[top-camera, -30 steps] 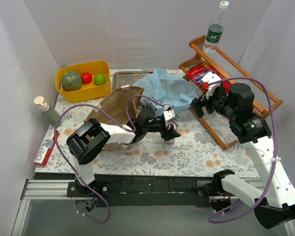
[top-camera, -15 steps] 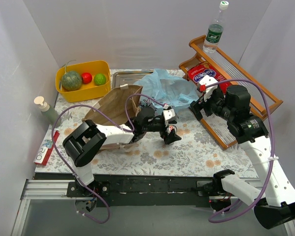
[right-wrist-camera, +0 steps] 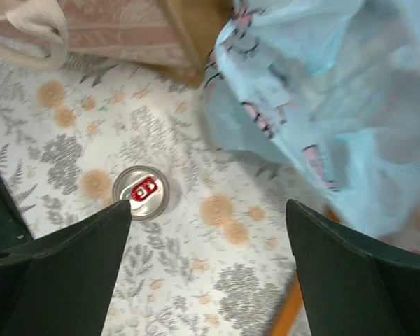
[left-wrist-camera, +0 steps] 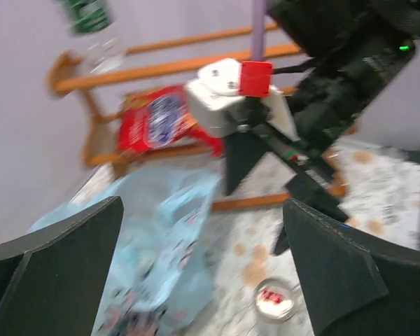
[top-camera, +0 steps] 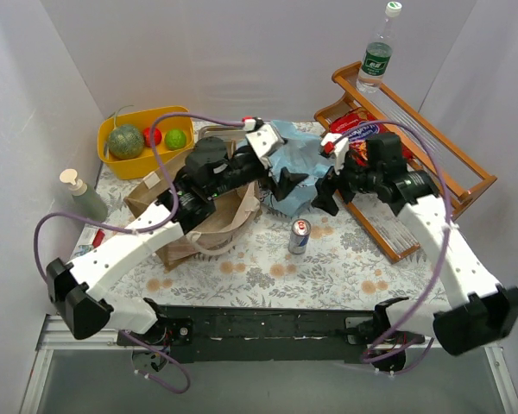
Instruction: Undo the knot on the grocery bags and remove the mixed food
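The crinkly light blue plastic bag lies at the back middle of the table. My left gripper hovers open at its near edge, and my right gripper hovers open just to the right. The two grippers face each other. The blue-silver can stands upright on the table below them, held by neither. The brown paper bag lies under my left arm. The right wrist view shows the can and the blue bag. The blurred left wrist view shows the blue bag and the can.
A yellow tub at the back left holds the green melon and two small balls. A wooden rack at the right holds the red snack packet. The clear bottle stands on top of the rack. A pump soap bottle stands at the left.
My left gripper has let go of the can, left it standing, and risen to the blue bag. My right gripper has moved left and down toward the bag.
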`<state>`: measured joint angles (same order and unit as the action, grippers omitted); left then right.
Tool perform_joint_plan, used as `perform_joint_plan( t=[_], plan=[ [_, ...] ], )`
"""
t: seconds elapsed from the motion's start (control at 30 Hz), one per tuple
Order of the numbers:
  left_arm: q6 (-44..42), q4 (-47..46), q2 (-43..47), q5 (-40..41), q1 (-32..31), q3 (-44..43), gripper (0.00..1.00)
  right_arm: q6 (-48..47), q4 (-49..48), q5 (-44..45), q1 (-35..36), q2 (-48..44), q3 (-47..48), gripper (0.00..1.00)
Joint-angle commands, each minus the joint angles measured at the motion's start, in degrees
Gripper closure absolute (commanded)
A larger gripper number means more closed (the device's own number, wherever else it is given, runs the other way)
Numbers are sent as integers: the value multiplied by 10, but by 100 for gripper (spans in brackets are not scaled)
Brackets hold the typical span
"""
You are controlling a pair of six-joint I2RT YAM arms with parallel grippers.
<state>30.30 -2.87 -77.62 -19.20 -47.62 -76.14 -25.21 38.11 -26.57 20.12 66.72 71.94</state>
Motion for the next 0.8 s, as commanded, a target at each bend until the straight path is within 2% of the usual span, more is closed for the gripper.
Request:
perform_joint_plan(
  t=[0.0, 0.07, 0.1, 0.2, 0.4, 0.5, 0.77],
  plan=[
    [-55, 139, 32, 153, 72, 29, 2, 38, 28, -91, 1, 74, 13, 2],
    [-12, 147, 55, 172, 108, 31, 2, 41, 35, -96, 5, 100, 23, 2],
    [6, 151, 60, 174, 152, 28, 2, 38, 42, -99, 13, 124, 31, 2],
    [22, 171, 88, 154, 214, 28, 2, 24, 46, -73, 39, 152, 41, 2],
    [21, 162, 128, 131, 254, 56, 2, 13, 55, -49, 90, 189, 31, 2],
    [25, 161, 136, 125, 263, 59, 2, 13, 58, -10, 109, 198, 22, 2],
    [37, 143, 148, 116, 281, 80, 2, 19, 51, 49, 124, 207, -14, 2]
  ],
)
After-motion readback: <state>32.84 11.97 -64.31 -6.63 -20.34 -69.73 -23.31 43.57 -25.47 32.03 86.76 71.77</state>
